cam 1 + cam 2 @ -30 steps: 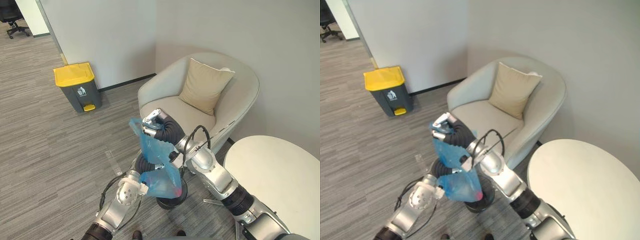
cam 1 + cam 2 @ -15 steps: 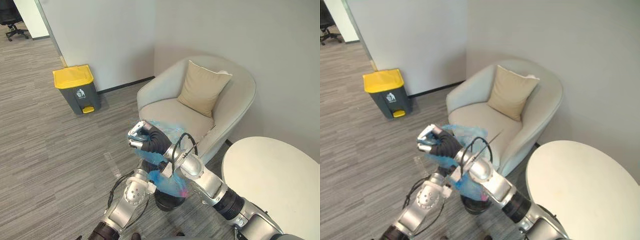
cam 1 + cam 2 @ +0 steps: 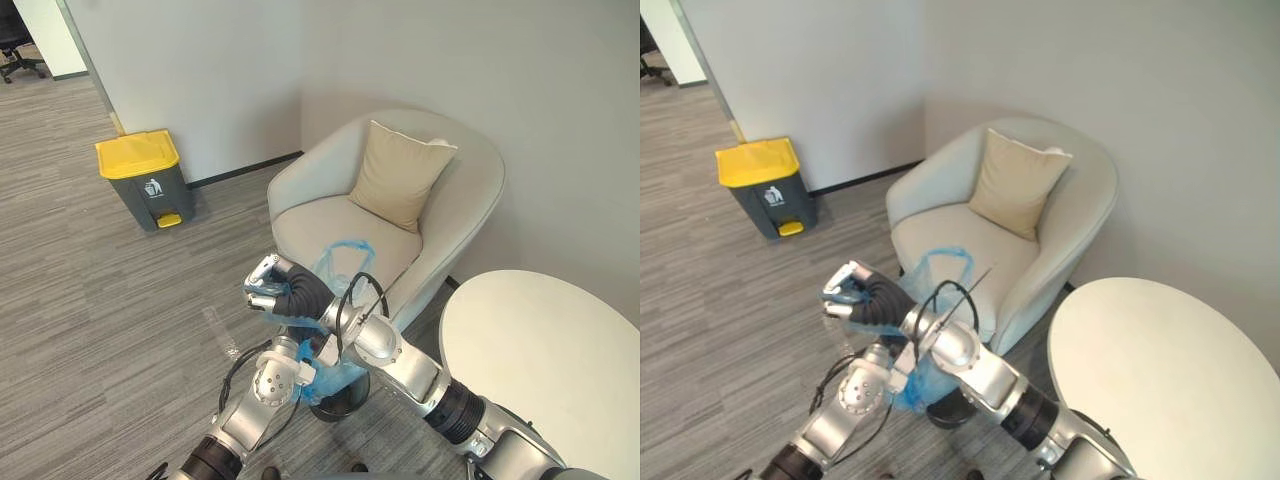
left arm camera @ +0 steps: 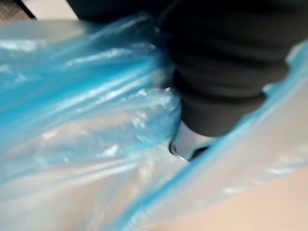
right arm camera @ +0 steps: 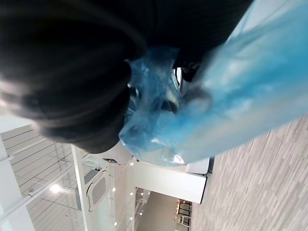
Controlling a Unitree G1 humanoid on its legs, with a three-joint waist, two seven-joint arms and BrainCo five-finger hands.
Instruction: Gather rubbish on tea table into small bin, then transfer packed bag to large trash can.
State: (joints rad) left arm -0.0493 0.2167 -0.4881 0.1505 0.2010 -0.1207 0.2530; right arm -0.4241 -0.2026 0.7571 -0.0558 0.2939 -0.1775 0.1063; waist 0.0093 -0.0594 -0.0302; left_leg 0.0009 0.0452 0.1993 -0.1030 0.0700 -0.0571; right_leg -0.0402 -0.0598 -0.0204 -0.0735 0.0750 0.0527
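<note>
A blue plastic bag [image 3: 345, 258] hangs between my two hands above the small black bin [image 3: 338, 398] on the floor. My right hand [image 3: 268, 285] reaches in from the lower right and is shut on the bag's bunched top. Blue plastic is gathered against its dark cover in the right wrist view, where the bag [image 5: 231, 96] spreads past it. My left hand [image 3: 298, 372] comes up from the lower left, wrapped in the bag's lower part and curled on it. Bag plastic [image 4: 72, 120] lies tight against it in the left wrist view. One loop of the bag stands up in front of the armchair seat.
A large grey trash can with a yellow lid [image 3: 140, 175] stands by the wall at the far left. A beige armchair [image 3: 340, 220] with a cushion [image 3: 400, 175] sits just behind the bag. The round white table [image 3: 540, 340] is at the lower right. Grey floor lies open toward the trash can.
My right hand has swung down and to the left with the bag's top, so the bag hangs lower and more crumpled. My left hand has curled shut on the bag's lower part.
</note>
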